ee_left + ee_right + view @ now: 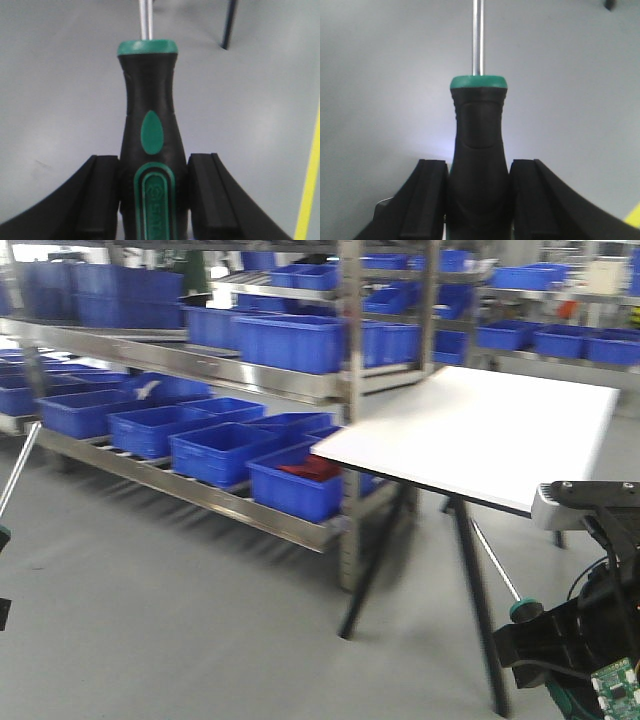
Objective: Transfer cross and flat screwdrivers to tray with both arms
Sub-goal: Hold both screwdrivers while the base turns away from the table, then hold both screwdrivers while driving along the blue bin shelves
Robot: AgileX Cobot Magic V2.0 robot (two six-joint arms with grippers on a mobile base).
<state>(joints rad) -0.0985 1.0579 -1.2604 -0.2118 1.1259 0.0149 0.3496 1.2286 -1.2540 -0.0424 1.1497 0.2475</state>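
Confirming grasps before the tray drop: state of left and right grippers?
Left gripper: closed on the first screwdriver, by its handle.
Right gripper: closed on the second screwdriver, by its handle.

Bright, even light; front view motion-blurred; faint glare on floor (437, 150).

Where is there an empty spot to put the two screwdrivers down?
The white tabletop is bare all over, from the metal rack beside it right up to its edges. The grey floor in front of the rack is bare too. The rack's shelves are crowded with blue bins.
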